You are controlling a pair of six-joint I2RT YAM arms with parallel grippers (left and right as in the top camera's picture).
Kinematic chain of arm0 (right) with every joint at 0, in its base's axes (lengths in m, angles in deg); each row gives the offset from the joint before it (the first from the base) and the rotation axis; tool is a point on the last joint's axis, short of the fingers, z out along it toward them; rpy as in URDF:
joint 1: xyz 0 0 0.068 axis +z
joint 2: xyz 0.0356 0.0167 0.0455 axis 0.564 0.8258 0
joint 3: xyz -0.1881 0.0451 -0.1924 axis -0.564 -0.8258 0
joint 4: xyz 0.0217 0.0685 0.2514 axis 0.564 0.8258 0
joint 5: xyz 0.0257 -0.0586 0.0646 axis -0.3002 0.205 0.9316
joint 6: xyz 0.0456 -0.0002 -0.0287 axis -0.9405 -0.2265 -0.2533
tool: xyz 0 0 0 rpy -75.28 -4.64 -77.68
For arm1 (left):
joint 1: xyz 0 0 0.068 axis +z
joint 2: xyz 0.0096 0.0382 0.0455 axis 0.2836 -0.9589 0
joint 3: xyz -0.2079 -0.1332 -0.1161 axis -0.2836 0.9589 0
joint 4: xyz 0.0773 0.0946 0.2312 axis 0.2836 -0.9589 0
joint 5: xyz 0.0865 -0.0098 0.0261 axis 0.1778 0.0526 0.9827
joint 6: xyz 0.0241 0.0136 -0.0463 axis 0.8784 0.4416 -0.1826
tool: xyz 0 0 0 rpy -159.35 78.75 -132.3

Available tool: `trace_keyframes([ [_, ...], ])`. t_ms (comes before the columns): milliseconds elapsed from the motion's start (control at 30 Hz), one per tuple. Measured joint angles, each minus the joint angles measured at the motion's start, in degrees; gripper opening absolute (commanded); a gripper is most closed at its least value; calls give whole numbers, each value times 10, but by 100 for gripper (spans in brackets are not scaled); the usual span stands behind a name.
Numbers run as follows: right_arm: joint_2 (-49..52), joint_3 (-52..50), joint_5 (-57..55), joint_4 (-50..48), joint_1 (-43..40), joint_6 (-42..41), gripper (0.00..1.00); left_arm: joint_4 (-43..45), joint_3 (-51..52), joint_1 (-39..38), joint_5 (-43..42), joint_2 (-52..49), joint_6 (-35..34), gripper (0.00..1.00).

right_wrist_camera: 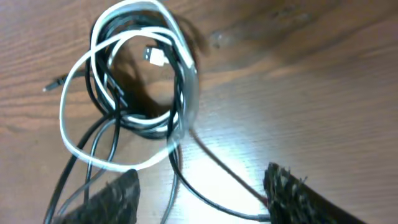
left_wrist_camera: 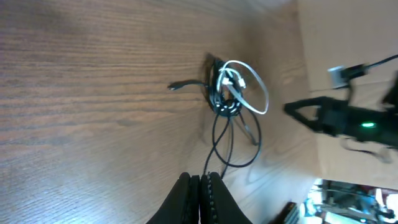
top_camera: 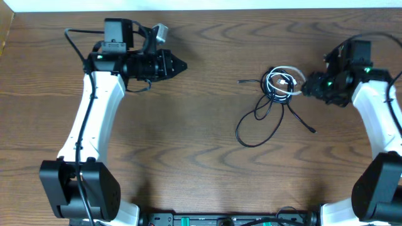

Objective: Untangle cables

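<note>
**On the table's right half, a tangle with open jaws over it**

Well to the left of the tangle (top_camera: pixel 279 85), the left gripper (top_camera: pixel 181 64) hangs over bare table (top_camera: pixel 188 157). Its jaws are pressed together on nothing. In the left wrist view its fingertips (left_wrist_camera: pixel 214 199) touch each other and point toward the tangle. Thick arm wires (top_camera: pixel 75 39) loop behind that wrist, far from the tangle.

The tangle itself is a tight coil of black cables (left_wrist_camera: pixel 217 102) with the white cable (right_wrist_camera: pixel 62 118) looped through and around it. To the left of the coil a black plug (top_camera: pixel 240 81) sticks out on a short straight run. Below the coil a wide black loop (top_camera: pixel 242 135) lies flat on the wood, and a second black end (top_camera: pixel 312 130) trails off to the lower right. A white plug (right_wrist_camera: pixel 155 56) sits inside the ring of the coil.

Just right of the tangle is the right gripper (top_camera: pixel 303 88), its tips at the coil's edge. Its jaws stand apart and hold nothing. In the right wrist view the two fingers (right_wrist_camera: pixel 118 196) are set wide, with black strands running along the table between them. Neither finger touches a strand.
</note>
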Motion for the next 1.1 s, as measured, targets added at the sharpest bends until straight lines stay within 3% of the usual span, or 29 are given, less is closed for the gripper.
trace_keyframes([
  [233, -1, 36, -24, -6, -1, 21, 66, 0, 0, -40, 70, 0, 0, 8],
  [633, 19, 36, 99, -47, 15, 30, 66, 0, 0, -89, 178, 0, 0, 14],
  [733, 49, 36, 109, -73, 28, 34, 68, 0, 0, -94, 188, 0, 4, 27],
  [900, 115, 36, 126, -116, 40, 40, 67, -2, 0, -95, 196, 0, 1, 36],
  [1000, 162, 36, 150, -128, 48, 39, 57, -5, 0, -95, 197, -1, 0, 36],
  [1100, 208, 36, 196, -129, 63, 34, 33, -8, 0, -95, 197, -6, 0, 36],
])
